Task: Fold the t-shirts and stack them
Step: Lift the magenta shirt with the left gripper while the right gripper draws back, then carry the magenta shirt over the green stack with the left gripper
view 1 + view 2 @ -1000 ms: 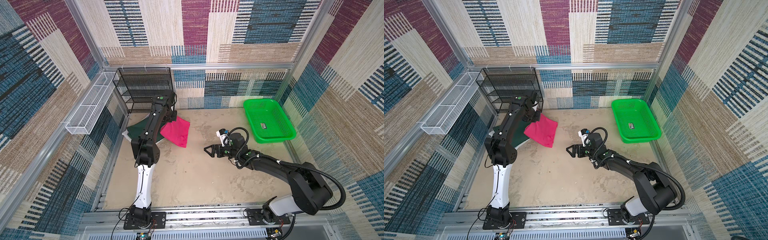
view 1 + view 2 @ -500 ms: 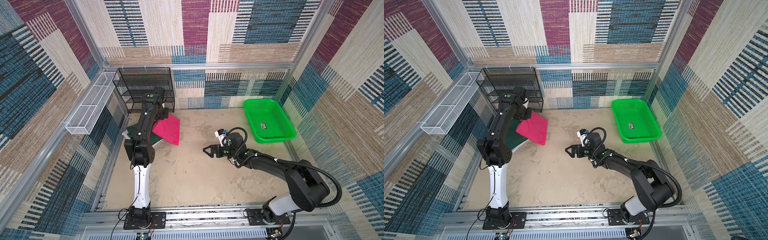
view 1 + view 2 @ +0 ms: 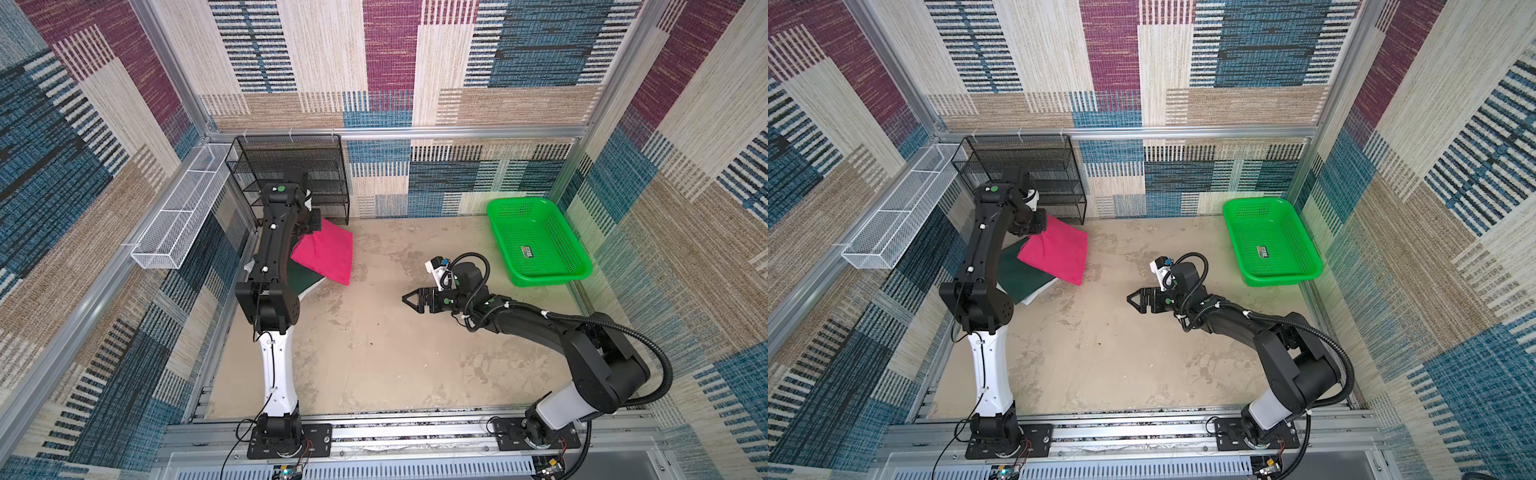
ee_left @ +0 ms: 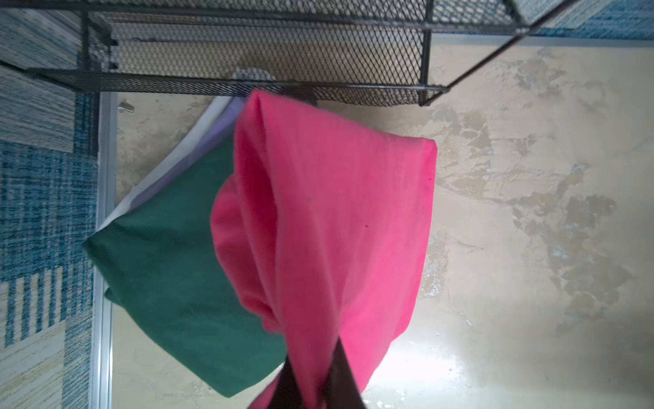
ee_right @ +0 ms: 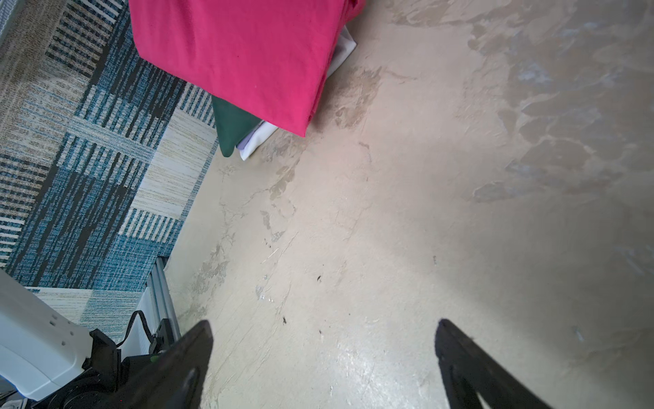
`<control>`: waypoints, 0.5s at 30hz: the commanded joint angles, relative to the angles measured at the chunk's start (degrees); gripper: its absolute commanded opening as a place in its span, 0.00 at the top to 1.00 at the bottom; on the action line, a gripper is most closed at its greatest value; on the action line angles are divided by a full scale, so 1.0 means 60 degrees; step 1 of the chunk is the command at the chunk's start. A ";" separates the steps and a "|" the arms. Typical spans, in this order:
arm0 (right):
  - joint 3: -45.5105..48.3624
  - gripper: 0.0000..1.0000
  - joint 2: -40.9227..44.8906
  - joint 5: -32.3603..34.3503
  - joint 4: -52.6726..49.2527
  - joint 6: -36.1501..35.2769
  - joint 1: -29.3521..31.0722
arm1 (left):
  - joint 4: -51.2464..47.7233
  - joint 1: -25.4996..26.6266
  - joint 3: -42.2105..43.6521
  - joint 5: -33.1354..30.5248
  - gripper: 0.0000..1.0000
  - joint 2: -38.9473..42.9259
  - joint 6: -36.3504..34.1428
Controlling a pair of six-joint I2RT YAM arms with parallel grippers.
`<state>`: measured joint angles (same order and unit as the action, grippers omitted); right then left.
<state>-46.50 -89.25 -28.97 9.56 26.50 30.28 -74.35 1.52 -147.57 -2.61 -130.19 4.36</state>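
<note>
Hanging pink t-shirt (image 3: 328, 253), pinched corner uppermost

Beige tabletop (image 3: 374, 353): white t-shirt (image 5: 256, 141), green basket (image 3: 544, 277), rack (image 3: 291, 166)

**Magenta, green and white against beige and stripes**

The pink t-shirt (image 3: 328, 253) is plain bright magenta. The green t-shirt (image 3: 1017, 278) is plain dark green, and the white t-shirts (image 5: 260, 140) show as pale edges. The basket (image 3: 544, 277) is bright green and perforated. The table (image 3: 395, 353) is beige with darker blotches. The rack (image 3: 291, 166) is black mesh and the tray (image 3: 174, 224) white mesh. The walls (image 3: 390, 62) carry striped blue, maroon and cream patches.
</note>
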 commanded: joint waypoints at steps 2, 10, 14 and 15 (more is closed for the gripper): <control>0.0105 0.01 0.0194 -0.0001 0.0219 0.0059 -0.0001 | 0.0533 -0.0357 -0.0069 0.0475 1.00 0.0012 0.0067; 0.0080 0.01 0.0200 0.0020 0.0110 0.0010 0.0007 | 0.1351 -0.1030 0.0711 0.0961 1.00 0.0255 0.0682; -0.0013 0.01 0.0173 0.0034 0.0032 -0.0037 0.0007 | 0.1847 -0.1383 0.1368 0.1115 1.00 0.0618 0.1017; -0.0030 0.01 0.0156 0.0027 0.0046 -0.0030 0.0007 | 0.2058 -0.1464 0.1621 0.1131 1.00 0.0750 0.1147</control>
<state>-46.13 -88.36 -28.91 9.10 26.52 30.28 -67.40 -6.35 -140.07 3.31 -127.63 8.12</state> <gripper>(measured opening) 0.985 0.084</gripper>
